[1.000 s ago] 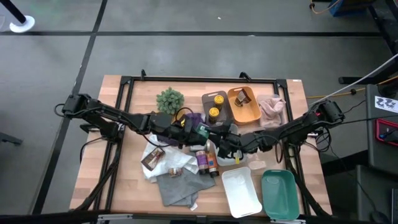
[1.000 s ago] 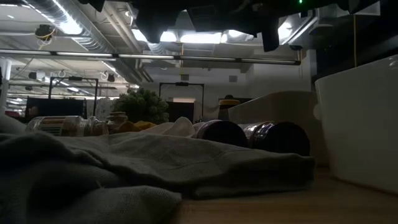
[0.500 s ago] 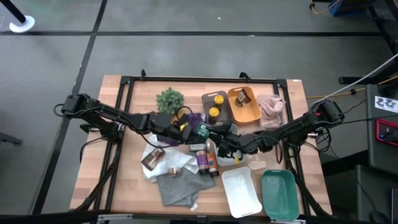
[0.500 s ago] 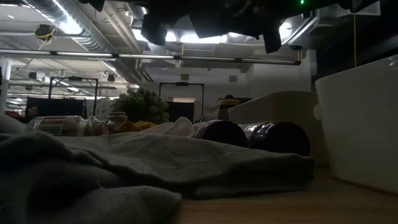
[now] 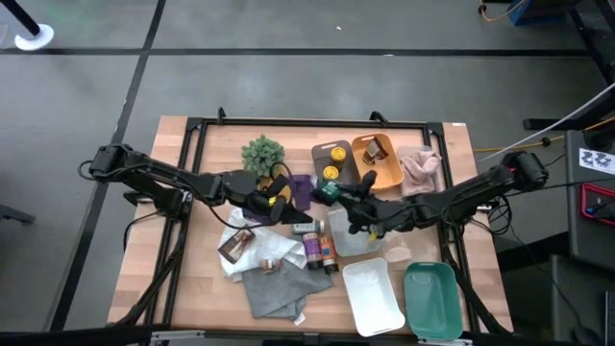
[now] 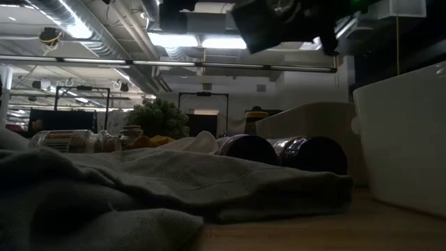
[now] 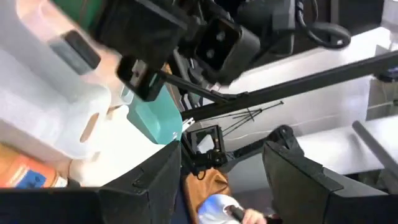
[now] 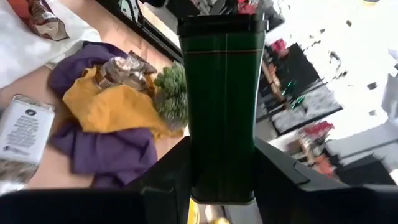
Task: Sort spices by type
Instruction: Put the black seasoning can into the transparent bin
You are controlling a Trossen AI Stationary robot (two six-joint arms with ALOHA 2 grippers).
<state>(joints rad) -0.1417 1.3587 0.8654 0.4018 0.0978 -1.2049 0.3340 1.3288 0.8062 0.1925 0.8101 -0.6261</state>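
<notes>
The green tin (image 5: pixel 328 191) (image 8: pixel 222 93) is in my right gripper (image 5: pixel 338 199) (image 8: pixel 222 182), above the table's middle. My left gripper (image 5: pixel 278 200) (image 7: pixel 224 180) is open and empty, just left of the tin over the mustard cloth (image 5: pixel 276 199). Two yellow-topped tins (image 5: pixel 333 161) sit in the dark tray. A brown packet (image 5: pixel 376 151) lies in the orange tray. Short bottles (image 5: pixel 320 249) lie near the grey cloth (image 5: pixel 279 288). Another brown packet (image 5: pixel 235 244) rests on the white cloth. My right gripper pinches the green tin by one end (image 8: pixel 222 171) between its two fingers (image 8: pixel 169 182), coming roughly level from the table's right. The tin sticks out past the fingertips, along them. It is lifted clear of the table.
The white tray (image 5: pixel 371 294) and teal tray (image 5: pixel 430 299) stand at the near right edge, with a clear container (image 5: pixel 350 234) beside them. The bushy plant (image 5: pixel 261 153), purple cloth (image 5: pixel 302 186) and pink cloth (image 5: pixel 420 171) crowd the middle and far side. A black frame rail (image 5: pixel 307 122) borders the table.
The green tin, which was between the two grippers, has moved with my right gripper toward the table's right and far edge. My left gripper has barely moved and now stands apart from the tin.
</notes>
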